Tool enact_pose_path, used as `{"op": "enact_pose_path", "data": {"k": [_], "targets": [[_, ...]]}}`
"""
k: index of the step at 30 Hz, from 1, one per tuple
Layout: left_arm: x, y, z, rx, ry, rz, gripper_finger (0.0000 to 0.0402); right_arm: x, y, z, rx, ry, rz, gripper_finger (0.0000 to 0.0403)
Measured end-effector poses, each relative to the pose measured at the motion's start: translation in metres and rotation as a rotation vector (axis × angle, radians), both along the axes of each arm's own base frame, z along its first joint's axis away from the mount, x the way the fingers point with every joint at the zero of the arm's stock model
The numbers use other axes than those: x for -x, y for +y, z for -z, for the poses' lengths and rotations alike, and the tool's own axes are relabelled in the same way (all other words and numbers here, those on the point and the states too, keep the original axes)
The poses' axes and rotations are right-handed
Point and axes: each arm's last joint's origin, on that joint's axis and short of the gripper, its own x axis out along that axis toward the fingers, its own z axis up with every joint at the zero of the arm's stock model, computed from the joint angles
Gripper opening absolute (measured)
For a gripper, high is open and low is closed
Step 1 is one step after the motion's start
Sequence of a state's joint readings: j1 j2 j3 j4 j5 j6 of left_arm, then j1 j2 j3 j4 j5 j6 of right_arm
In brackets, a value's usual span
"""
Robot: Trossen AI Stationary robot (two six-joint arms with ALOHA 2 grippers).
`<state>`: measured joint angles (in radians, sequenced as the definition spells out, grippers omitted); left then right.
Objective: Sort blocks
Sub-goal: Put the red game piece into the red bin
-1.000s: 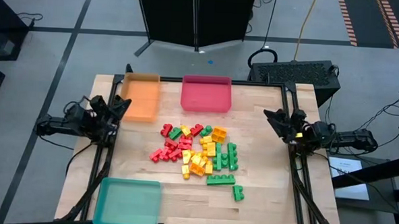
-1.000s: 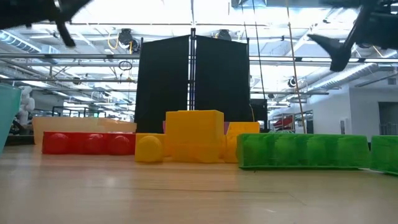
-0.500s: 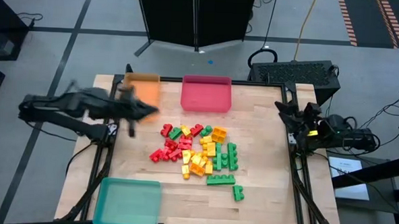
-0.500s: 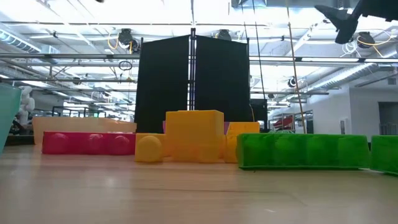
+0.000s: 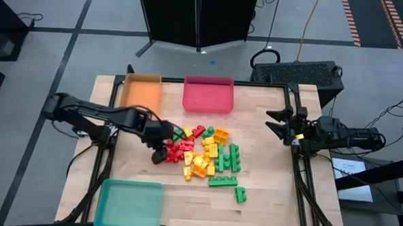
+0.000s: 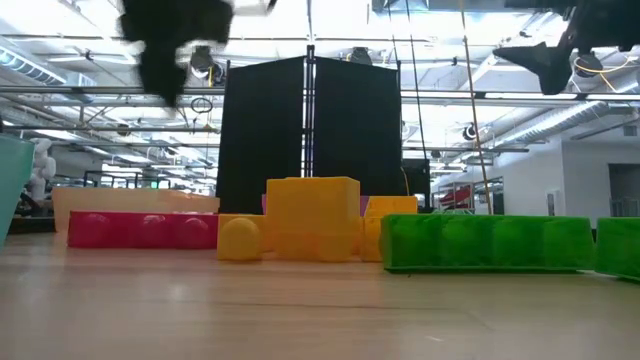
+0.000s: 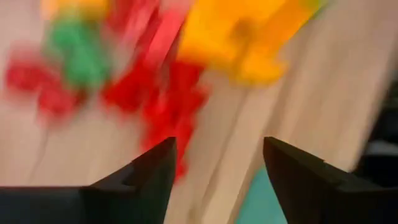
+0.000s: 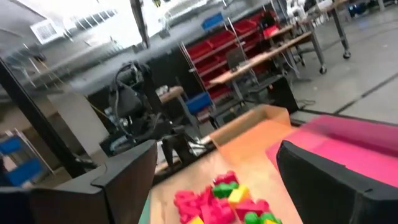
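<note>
The blocks (image 5: 200, 150), small studded bricks in red, yellow-orange and green, lie in a loose heap on the middle of the wooden table; they show blurred in the left wrist view (image 7: 174, 93). My left gripper (image 5: 161, 141) hangs open above the heap's left edge, pointing steeply down, with red bricks below its fingers (image 7: 155, 171). It touches nothing. My right gripper (image 5: 277, 123) stands open and level at the table's right edge, high above the top (image 6: 545, 60), its fingers spread wide (image 8: 124, 177).
An orange tray (image 5: 142, 97) and a red tray (image 5: 208, 94) stand along the far edge, and a teal tray (image 5: 129, 203) stands at the near left corner. Bare table (image 5: 273, 191) lies to the right of the heap and in front of it.
My left arm has swung out from the table's left edge toward the middle, and its gripper has tipped from about level to steeply downward over the heap's left side. My right gripper has turned a little in place at the right edge. The blocks have not moved.
</note>
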<state>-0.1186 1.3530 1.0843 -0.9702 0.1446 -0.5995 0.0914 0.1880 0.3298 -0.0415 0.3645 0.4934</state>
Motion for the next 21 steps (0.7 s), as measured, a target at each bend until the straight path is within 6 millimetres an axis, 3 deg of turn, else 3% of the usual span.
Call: {"op": "enact_pose_path", "data": {"k": [4, 10, 21], "targets": [[0.01, -0.011, 0.008, -0.079, 0.143, -0.08, 0.0264, -0.004, 0.0, 0.002, 0.003, 0.028, 0.0, 0.0322], [0.014, -0.019, 0.017, -0.281, 0.092, -0.201, 0.0266, -0.007, 0.001, 0.004, 0.011, 0.057, 0.0, 0.0322], [0.027, -0.03, 0.077, -0.178, 0.089, -0.267, 0.0265, -0.008, 0.001, 0.009, -0.016, 0.1, -0.007, 0.0322]]}}
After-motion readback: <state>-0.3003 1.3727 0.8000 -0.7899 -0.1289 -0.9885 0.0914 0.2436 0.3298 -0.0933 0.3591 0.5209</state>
